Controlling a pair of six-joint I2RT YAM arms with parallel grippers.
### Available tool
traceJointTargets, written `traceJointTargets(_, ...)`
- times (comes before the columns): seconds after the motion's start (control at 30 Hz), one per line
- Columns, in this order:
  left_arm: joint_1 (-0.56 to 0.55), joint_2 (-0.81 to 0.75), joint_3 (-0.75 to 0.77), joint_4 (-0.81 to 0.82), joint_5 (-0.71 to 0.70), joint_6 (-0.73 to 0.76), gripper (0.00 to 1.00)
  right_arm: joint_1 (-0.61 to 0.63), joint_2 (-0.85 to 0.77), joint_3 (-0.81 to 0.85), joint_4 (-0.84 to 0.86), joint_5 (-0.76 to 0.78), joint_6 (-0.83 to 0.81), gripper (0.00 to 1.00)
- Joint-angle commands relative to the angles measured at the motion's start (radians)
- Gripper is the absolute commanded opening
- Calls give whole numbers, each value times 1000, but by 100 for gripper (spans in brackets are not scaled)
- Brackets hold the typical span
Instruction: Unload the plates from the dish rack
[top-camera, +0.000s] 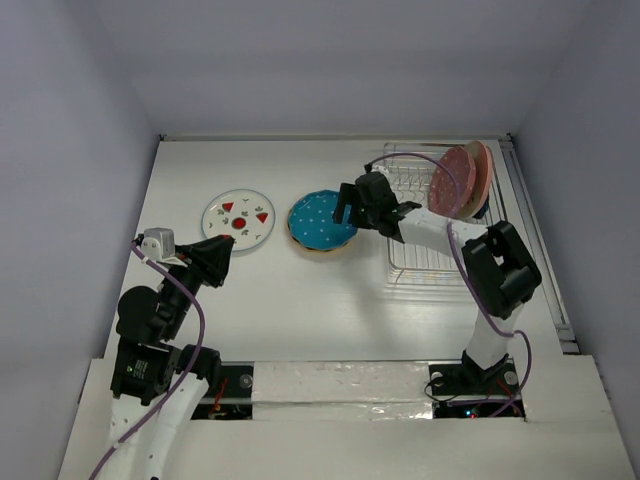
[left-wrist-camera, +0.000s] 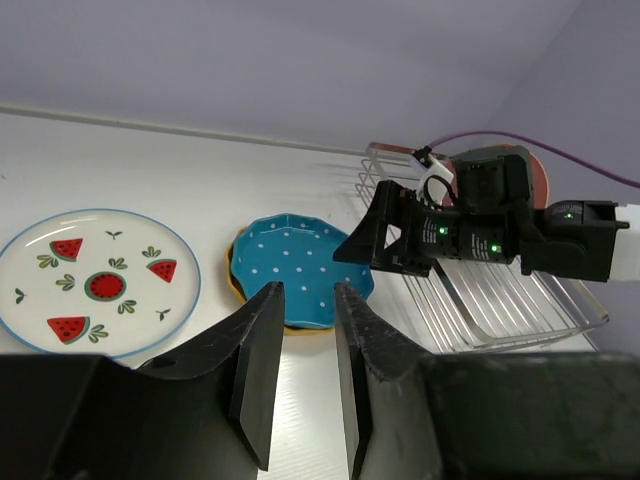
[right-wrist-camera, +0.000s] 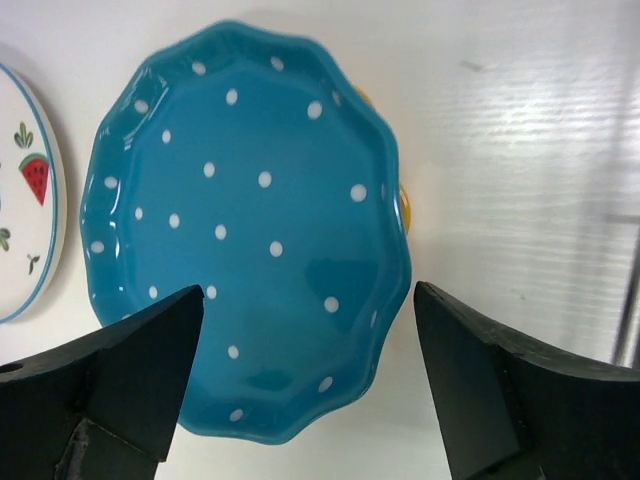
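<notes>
A teal-blue dotted plate (top-camera: 320, 222) lies flat on the table on top of a yellow plate, whose rim (right-wrist-camera: 404, 208) peeks out at its right side. To the left of them lies a white plate with red watermelon marks (top-camera: 238, 217). My right gripper (right-wrist-camera: 308, 295) hovers open over the teal plate's (right-wrist-camera: 240, 220) right edge, gripping nothing. The dish rack (top-camera: 420, 262) stands at the right and holds a maroon-pink plate (top-camera: 452, 182) and a cream-and-pink plate (top-camera: 480, 168) upright at its far end. My left gripper (left-wrist-camera: 308, 292) stays near the white plate (left-wrist-camera: 95, 282), jaws narrowly apart and empty.
The right arm (left-wrist-camera: 480, 235) reaches from the rack (left-wrist-camera: 500, 300) towards the teal plate (left-wrist-camera: 300, 262). Walls close the table at the back and both sides. A taped strip runs along the near edge between the arm bases.
</notes>
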Motion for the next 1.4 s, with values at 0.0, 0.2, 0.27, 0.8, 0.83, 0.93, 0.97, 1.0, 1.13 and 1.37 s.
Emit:
traceJointTargets(0.0, 7, -7, -10, 40, 13, 0, 24, 4, -55, 67, -52, 125, -63, 91)
traceJointTargets(0.2, 7, -10, -10, 39, 10, 0, 24, 14, -178, 36, -40, 151, -98, 67)
traceJointTargets(0.27, 7, -13, -10, 40, 10, -2, 24, 14, -254, 16, -29, 189, -133, 31)
traceJointTargets(0.8, -4, -45, -12, 39, 3, -3, 24, -364, -494, -77, -151, 346, -215, 54)
traceJointTargets(0.83, -4, -45, -10, 39, 0, -3, 24, -390, -488, -76, -144, 300, -216, 60)
traceJointTargets(0.93, -13, -43, -10, 37, 0, -5, 25, -437, -444, -58, -144, 238, -215, 66)
traceJointTargets(0.97, -13, -43, -10, 36, -3, -5, 25, -446, -425, -50, -155, 246, -213, 66)
traceJointTargets(1.0, -13, -45, -12, 34, -3, -3, 25, -447, -419, -50, -155, 249, -212, 66)
traceJointTargets(1.13, -13, -43, -12, 37, -3, -5, 26, -496, -404, -71, -134, 251, -200, 64)
traceJointTargets(1.37, -13, -37, -10, 36, -4, -5, 26, -528, -312, -73, -56, 199, -189, 64)
